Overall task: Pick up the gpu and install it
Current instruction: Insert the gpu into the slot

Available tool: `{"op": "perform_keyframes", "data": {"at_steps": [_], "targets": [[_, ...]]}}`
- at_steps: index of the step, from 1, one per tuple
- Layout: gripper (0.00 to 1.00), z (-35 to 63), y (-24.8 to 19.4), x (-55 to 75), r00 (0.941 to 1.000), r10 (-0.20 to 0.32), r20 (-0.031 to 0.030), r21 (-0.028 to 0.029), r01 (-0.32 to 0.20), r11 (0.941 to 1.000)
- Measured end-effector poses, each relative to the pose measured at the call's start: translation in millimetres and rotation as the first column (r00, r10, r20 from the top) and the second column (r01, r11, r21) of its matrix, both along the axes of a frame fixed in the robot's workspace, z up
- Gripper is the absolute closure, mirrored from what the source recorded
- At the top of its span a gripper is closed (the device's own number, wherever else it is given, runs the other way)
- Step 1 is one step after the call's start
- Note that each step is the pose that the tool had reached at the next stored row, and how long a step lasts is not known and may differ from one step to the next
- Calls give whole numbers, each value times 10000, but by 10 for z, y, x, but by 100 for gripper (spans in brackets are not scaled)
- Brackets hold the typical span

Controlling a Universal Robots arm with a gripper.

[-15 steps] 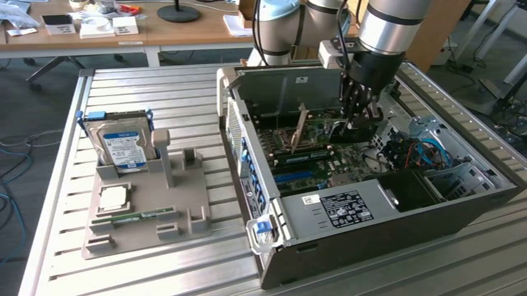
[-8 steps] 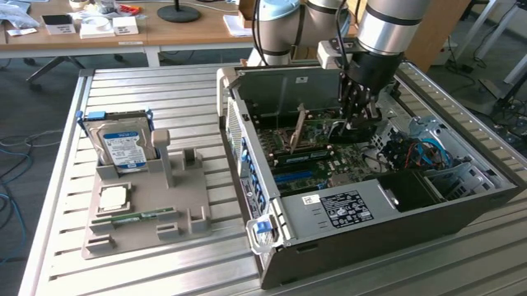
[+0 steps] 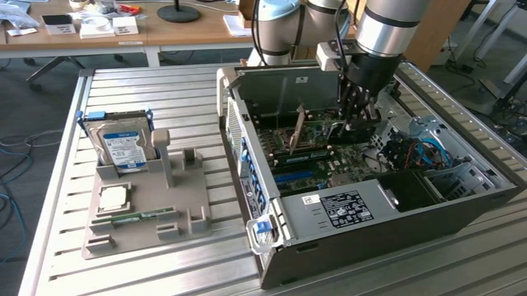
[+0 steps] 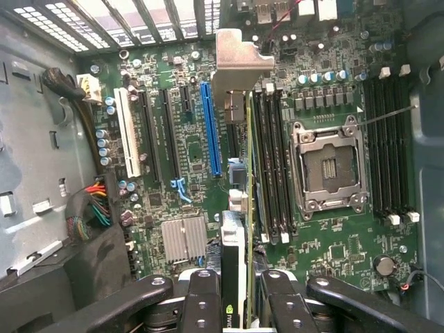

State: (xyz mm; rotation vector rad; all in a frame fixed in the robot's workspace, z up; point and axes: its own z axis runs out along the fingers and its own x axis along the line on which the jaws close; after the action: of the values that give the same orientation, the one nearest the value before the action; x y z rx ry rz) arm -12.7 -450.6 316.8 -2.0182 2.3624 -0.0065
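Observation:
My gripper (image 3: pixel 356 121) reaches down into the open computer case (image 3: pixel 354 246) from above. It is shut on the gpu (image 4: pixel 248 180), which the wrist view shows edge-on between the black fingers (image 4: pixel 202 302). The card's thin green board runs away from the fingers to its silver end bracket (image 4: pixel 239 59) near the case's slotted rear wall. It hangs over the motherboard (image 4: pixel 187 152), just to the side of the long blue slot (image 4: pixel 211 128), between that slot and a bank of memory slots (image 4: pixel 272 166). In the exterior view much of the gpu (image 3: pixel 339 129) shows, reaching left from the fingers.
The open CPU socket (image 4: pixel 327 170) and a small heatsink (image 4: pixel 184 239) sit on the board; cable bundles (image 4: pixel 97 208) lie at one case wall. On the table at the exterior view's left, a grey holder (image 3: pixel 144 213) carries a hard drive (image 3: pixel 123 145), a CPU (image 3: pixel 113 197) and a memory stick (image 3: pixel 136 217).

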Motion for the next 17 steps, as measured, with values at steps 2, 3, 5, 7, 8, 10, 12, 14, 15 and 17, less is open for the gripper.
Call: {"op": "perform_keyframes", "data": {"at_steps": [2,3,5,7,8,10,12,14,15,17], "targets": [[73,-3,0,0,10000,95,0,-3,-95,10000],[73,-3,0,0,9999,126,-1,-5,-126,9999],[73,-3,0,0,9999,128,0,-4,-128,9999],[73,-3,0,0,9999,128,-1,-3,-128,9999],[73,-3,0,0,9999,128,0,-3,-128,9999],[73,-5,1,-10,9999,128,0,-3,-128,9999],[73,-8,3,-34,9999,128,0,-2,-128,9999],[73,-12,5,-63,9999,129,0,-3,-129,9999],[73,-15,6,-77,9999,128,1,-2,-128,9999],[73,-23,10,-101,9999,130,1,-4,-130,9999]]}}
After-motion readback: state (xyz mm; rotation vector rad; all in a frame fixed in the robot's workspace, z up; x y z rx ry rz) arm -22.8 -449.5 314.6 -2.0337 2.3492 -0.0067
